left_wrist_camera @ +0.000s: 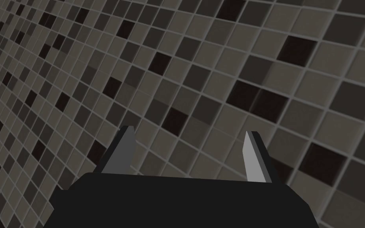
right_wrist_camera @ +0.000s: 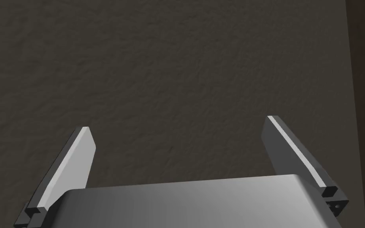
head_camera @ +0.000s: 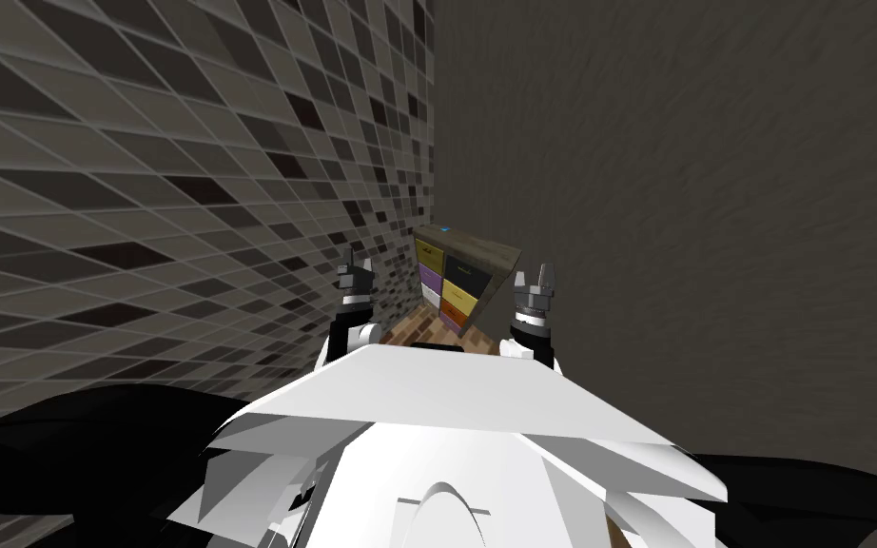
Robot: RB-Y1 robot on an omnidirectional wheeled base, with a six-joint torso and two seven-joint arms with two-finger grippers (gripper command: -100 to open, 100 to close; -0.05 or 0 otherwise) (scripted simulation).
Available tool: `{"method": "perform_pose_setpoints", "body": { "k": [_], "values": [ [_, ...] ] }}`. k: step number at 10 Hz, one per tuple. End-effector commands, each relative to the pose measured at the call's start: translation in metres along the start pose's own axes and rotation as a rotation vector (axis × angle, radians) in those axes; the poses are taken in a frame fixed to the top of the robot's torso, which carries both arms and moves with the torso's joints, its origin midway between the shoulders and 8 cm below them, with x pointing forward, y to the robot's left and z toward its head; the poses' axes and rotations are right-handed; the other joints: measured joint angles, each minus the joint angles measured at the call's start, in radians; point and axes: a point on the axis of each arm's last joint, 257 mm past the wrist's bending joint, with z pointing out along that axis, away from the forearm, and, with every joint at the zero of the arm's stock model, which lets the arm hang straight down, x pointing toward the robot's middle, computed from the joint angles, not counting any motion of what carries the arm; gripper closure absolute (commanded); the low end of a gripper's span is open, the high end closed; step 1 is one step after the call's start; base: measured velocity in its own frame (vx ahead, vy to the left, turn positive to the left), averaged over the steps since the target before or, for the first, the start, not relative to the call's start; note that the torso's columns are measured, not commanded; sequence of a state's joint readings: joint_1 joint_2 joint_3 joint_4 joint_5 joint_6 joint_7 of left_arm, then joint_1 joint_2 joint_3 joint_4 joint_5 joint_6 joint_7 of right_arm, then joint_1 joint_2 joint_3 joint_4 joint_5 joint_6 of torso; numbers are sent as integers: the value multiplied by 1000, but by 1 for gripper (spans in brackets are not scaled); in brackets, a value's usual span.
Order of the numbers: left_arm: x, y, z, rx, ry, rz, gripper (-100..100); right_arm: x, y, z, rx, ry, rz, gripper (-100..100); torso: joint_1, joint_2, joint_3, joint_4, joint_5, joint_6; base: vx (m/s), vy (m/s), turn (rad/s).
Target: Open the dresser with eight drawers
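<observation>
A small dresser (head_camera: 463,276) with a grey-brown top and two columns of coloured drawer fronts, yellow, dark, purple and orange, stands ahead in the room's corner in the head view. Both arms are raised in front of me, well short of it. My left gripper (head_camera: 359,261) is to the left of the dresser, open, with nothing between its fingers (left_wrist_camera: 124,152). My right gripper (head_camera: 535,277) is to the right of the dresser, open wide and empty, its fingers (right_wrist_camera: 76,158) far apart.
A wall of small grey and dark tiles (head_camera: 161,190) runs along the left, close to the left arm. A plain dark grey wall (head_camera: 693,190) runs along the right. A strip of wood floor (head_camera: 418,333) leads between them to the dresser.
</observation>
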State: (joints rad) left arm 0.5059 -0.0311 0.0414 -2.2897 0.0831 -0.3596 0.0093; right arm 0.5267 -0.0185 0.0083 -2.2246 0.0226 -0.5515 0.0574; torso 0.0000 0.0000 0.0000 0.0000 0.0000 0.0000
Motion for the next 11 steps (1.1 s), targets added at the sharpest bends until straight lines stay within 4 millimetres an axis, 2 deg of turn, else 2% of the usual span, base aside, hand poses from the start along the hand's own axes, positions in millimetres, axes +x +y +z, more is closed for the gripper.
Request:
{"method": "perform_pose_setpoints", "body": {
  "k": [1, 9, 10, 11],
  "values": [
    [0, 0, 0, 0, 0, 0, 0, 0, 0, 0, 0, 0, 0, 0, 0, 40, -82, 41, 0, 0, 0, 0, 0],
    [0, 0, 0, 0, 0, 0, 0, 0, 0, 0, 0, 0, 0, 0, 0, 618, -1234, 617, 0, 0, 0, 0, 0],
    [0, 0, 0, 0, 0, 0, 0, 5, -8, -2, 19, 35, -19, -100, 0, 691, -1382, 691, 0, 0, 4, 19, 77],
    [0, 0, 0, 0, 0, 0, 0, 9, -16, -3, 38, 61, -36, -100, 1, 725, -1451, 724, 0, 0, -7, 39, 102]
  ]
}}
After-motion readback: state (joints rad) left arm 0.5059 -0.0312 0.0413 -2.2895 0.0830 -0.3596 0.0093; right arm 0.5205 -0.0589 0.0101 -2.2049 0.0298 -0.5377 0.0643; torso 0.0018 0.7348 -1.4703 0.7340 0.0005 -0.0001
